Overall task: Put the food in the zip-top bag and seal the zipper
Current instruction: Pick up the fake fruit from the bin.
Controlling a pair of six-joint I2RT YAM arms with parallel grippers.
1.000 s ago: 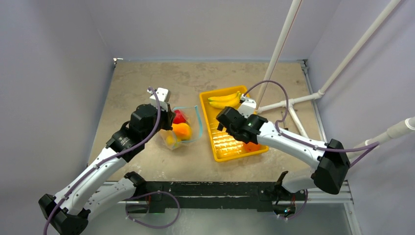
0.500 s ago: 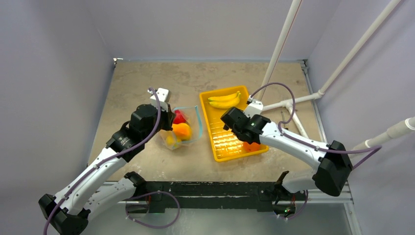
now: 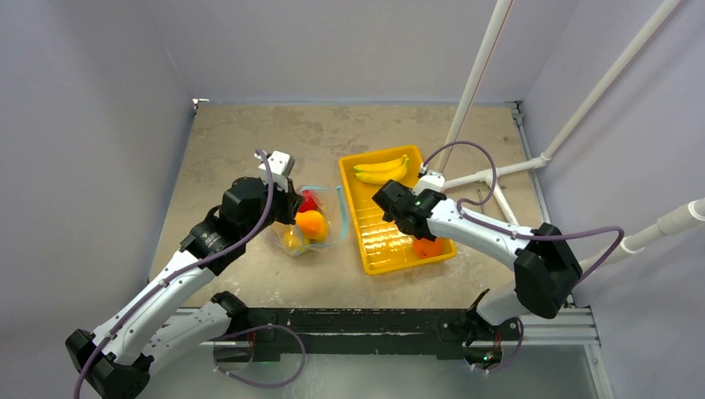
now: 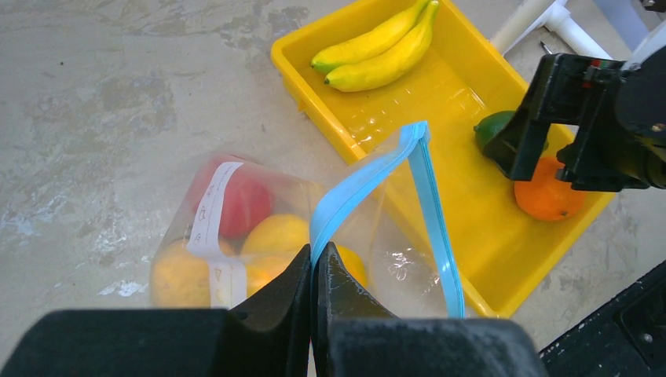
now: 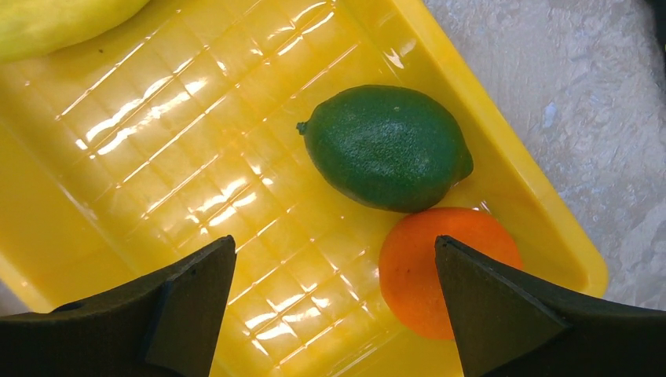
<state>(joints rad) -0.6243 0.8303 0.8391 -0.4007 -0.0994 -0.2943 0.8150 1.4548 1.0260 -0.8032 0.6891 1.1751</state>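
Observation:
The clear zip-top bag lies left of the yellow tray and holds a red fruit and yellow-orange fruits. My left gripper is shut on the near side of its teal-blue zipper and holds the mouth up and open; from above the left gripper stands at the bag. My right gripper is open and empty, hovering above the tray's near end, with a green lime and an orange below it. Two bananas lie at the tray's far end.
From above, the right gripper covers the lime, and only the orange shows at the near right corner of the tray. White pipes stand right of the tray. Walls close in the table on three sides.
The right arm's elbow has swung left and its gripper has shifted slightly over the tray's near end. The left gripper has edged right, still holding the zipper strip.

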